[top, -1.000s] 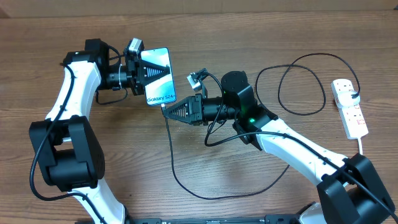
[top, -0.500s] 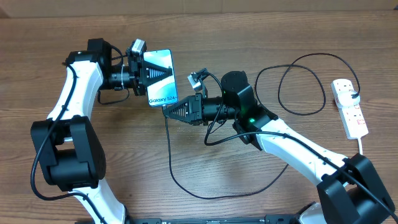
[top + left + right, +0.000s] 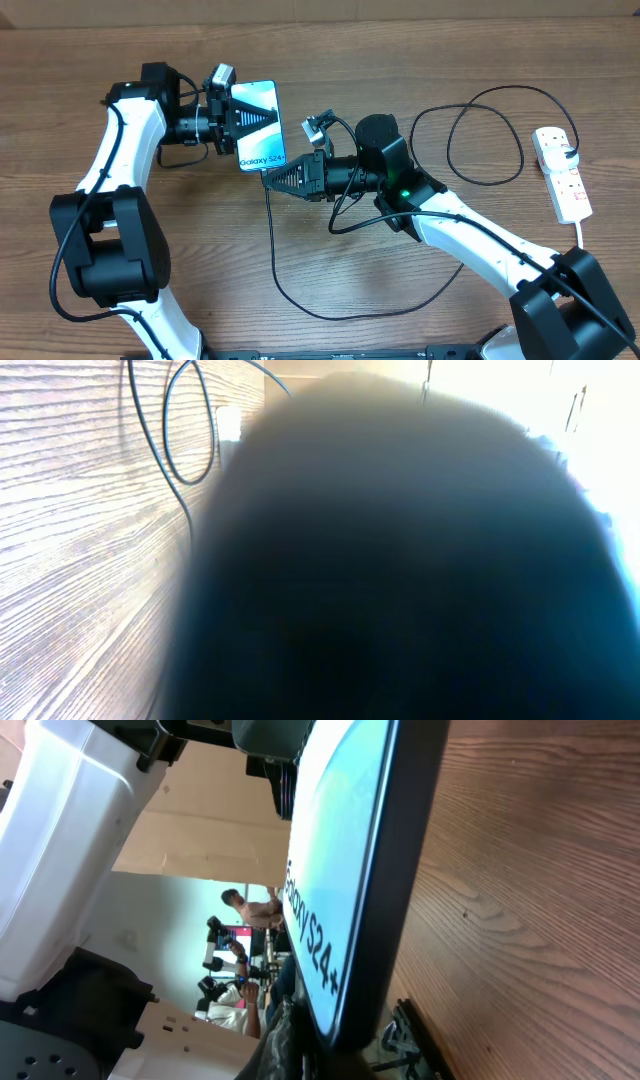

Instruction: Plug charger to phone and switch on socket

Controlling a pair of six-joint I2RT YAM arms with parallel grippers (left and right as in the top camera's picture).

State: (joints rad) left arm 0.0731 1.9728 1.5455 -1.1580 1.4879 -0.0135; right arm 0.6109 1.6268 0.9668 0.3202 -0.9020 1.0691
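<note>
**Phone held in the left gripper, charger end at its lower edge**

We saw the wooden table (image 3: pixel 400 60) filling the overhead view, with both arms reaching in towards its middle. The left arm (image 3: pixel 125 130) bent in from the left side. The right arm (image 3: pixel 470 235) stretched across from the lower right.

The left gripper (image 3: pixel 262 114) was closed on the phone (image 3: pixel 260 150), its dark fingers lying across the lit screen. The right gripper (image 3: pixel 270 175) was also closed, its tip just beside the phone's lower end and pinching the free end of the charger (image 3: pixel 272 235).

The socket (image 3: pixel 562 175) lay near the right edge of the table, well apart from both grippers. Its thick white cord (image 3: pixel 583 232) ran off towards the bottom.

The phone sat left of centre with its "Galaxy S24+" end turned towards the right gripper. From the right wrist it appeared edge-on (image 3: pixel 350 870), tilted up from the wood, its dark rim close to the lens.

The charger ran down from the right gripper in a wide bow under the right arm, then looped twice on the table near the socket.

We could not make out the connector tip, or whether it had entered the phone. The left wrist view was partly covered by a dark blur.
</note>
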